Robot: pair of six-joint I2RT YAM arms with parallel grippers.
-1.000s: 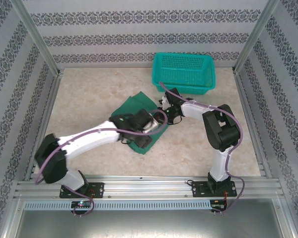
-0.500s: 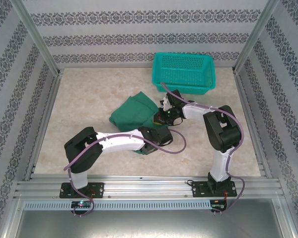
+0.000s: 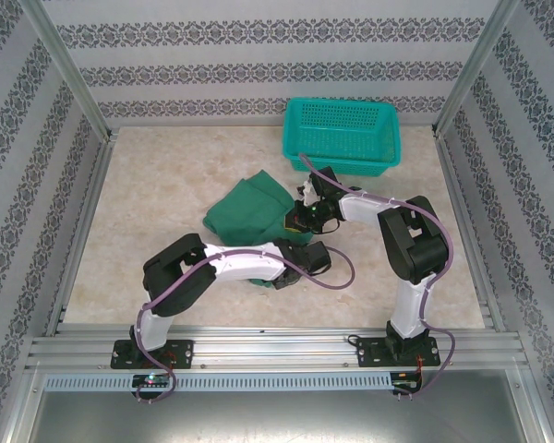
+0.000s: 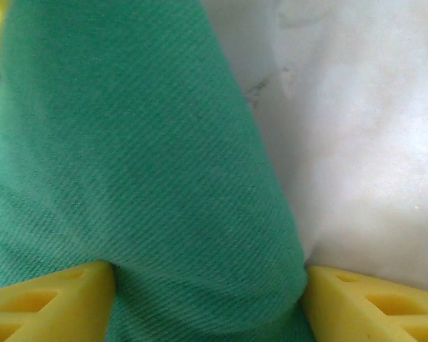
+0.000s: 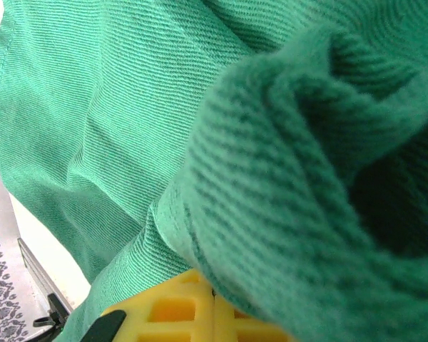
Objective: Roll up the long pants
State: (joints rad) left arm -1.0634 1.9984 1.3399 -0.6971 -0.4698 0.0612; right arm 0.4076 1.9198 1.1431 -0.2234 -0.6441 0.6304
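Left gripper [image 4: 207, 285]: fingers [image 4: 50, 299] wide apart, straddling a fold of the long pants [image 4: 143, 157]. The cloth touches both inner edges. I read it as a loose straddle, not a clamp.
Right gripper [image 5: 214, 303]: fingers together, pinching a bunched edge of the pants [image 5: 128, 107].
Table [image 3: 157, 185]: pale marble-look top. The pants lie mid-table, well apart from the walls.
Long pants [image 3: 245, 208]: dark green, already gathered into a compact bundle just near-left of the basket. No clear long axis shows from above.
Basket [image 3: 337, 103]: teal mesh at the far right, apart from the pants.
Key relation: right gripper [image 3: 302, 214] holds the bundle's right edge, and left gripper [image 3: 291, 269] sits at its near corner. The bulk of the cloth lies far-left of both.
Fold axis: in the left wrist view the fold runs straight away from the camera, crosswise to the line between the fingers.
Nearer arm: both are on the cloth. The left is better placed to close and roll away from the bases, in my judgement.
Writing: no brand, label or text legible on pants, basket or arms.
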